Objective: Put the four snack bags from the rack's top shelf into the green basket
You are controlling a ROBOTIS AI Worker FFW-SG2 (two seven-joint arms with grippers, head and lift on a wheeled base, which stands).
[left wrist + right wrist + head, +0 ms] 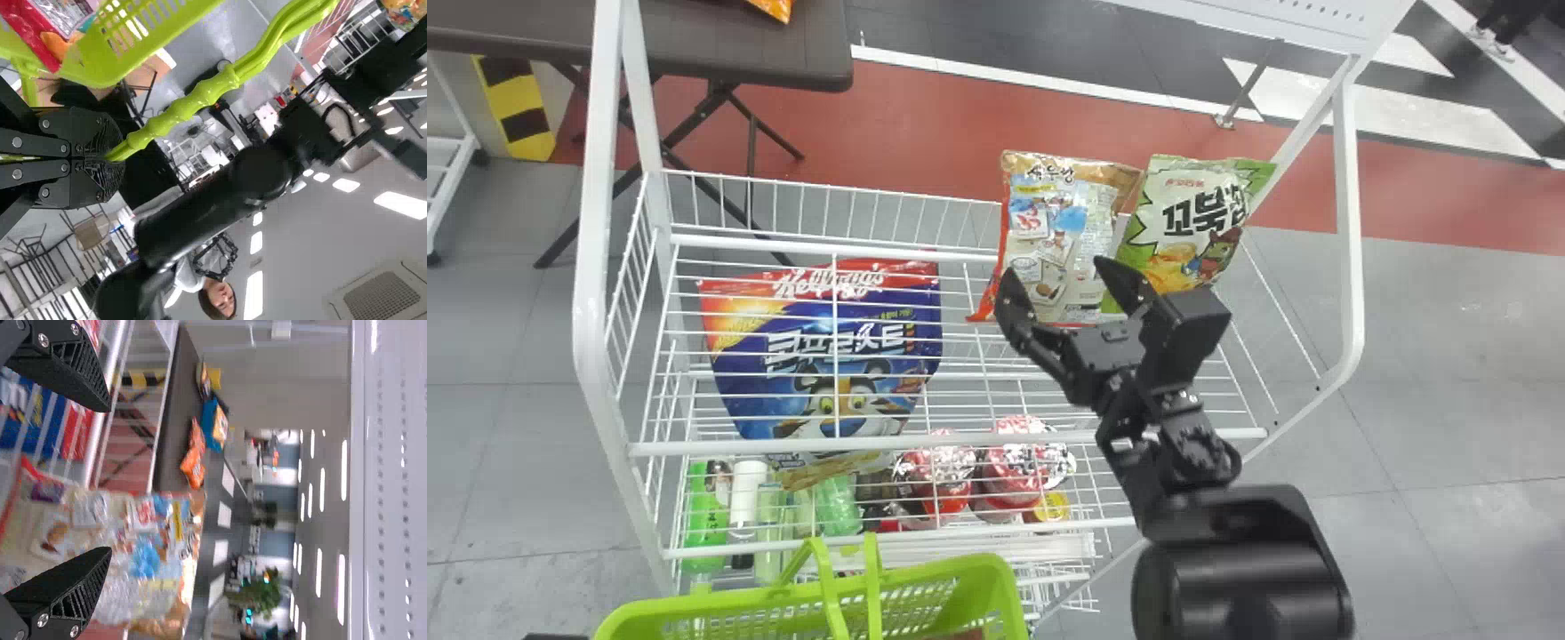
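Right gripper (1056,270) spread wide, gripping nothing — tan bag (1054,231) just ahead, green bag (1183,209) ahead to its right. Basket (711,604) back to its left, red pack (32,33) inside, handle (220,90) clamped by the left gripper (110,159). Likely step: picking the tan bag — next, line up, straddle it, close.

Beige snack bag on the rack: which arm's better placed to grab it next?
Right, I'd say. The right arm has its jaws open around the near end of the beige bag; the left arm has its jaws shut on the basket handle.
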